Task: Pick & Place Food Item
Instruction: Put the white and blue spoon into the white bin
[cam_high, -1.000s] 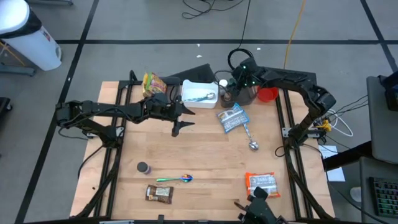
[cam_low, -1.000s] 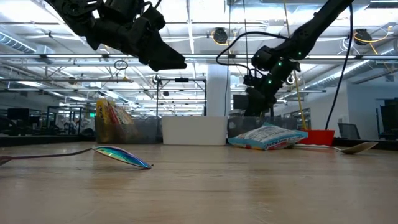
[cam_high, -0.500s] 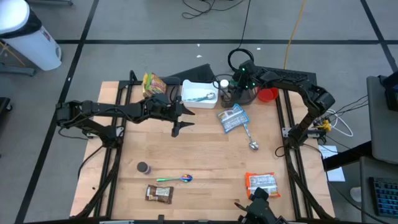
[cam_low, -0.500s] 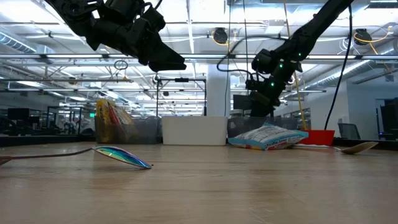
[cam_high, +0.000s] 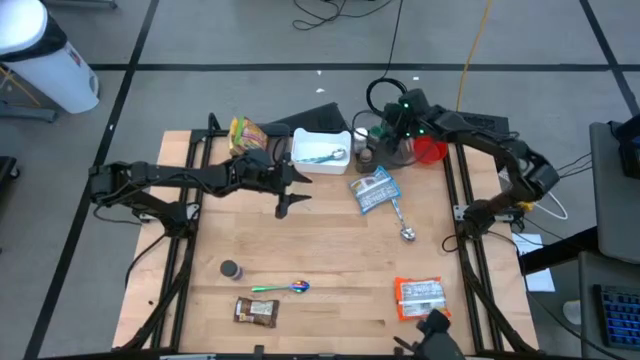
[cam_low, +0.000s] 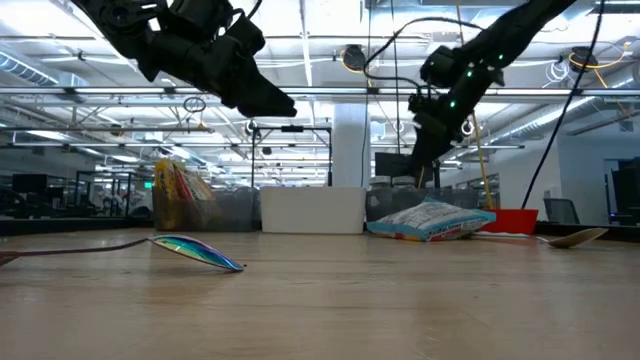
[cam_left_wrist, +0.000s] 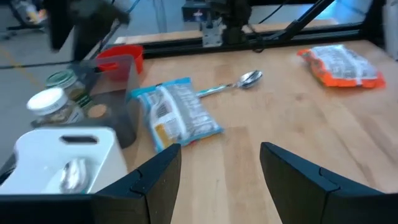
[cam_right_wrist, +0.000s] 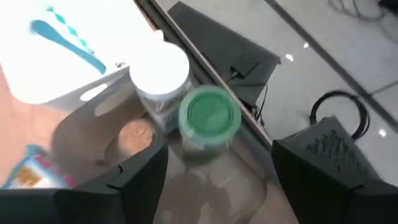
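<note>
My right gripper (cam_right_wrist: 217, 152) hangs open above a grey see-through bin (cam_right_wrist: 205, 180) at the table's far edge, holding nothing. In the bin stand a green-lidded jar (cam_right_wrist: 209, 115), a white-lidded jar (cam_right_wrist: 163, 68) and a cork-topped jar (cam_right_wrist: 134, 137). My left gripper (cam_left_wrist: 217, 180) hovers open over the table's middle (cam_high: 292, 190), pointing at a blue-and-white snack bag (cam_left_wrist: 177, 115) that lies flat on the wood. An orange snack bag (cam_high: 420, 295) lies near the front right and a brown bar (cam_high: 255, 312) near the front left.
A white tray (cam_high: 320, 150) holding a blue utensil sits left of the bin, with a yellow bag (cam_high: 247, 133) farther left and a red cup (cam_high: 430, 152) right of the bin. A metal spoon (cam_high: 403, 222), a rainbow spoon (cam_high: 285, 288) and a small dark jar (cam_high: 231, 269) lie on the table.
My right gripper has risen from just over the bin and drawn back a little toward the table's far right corner. The jars stand where they were.
</note>
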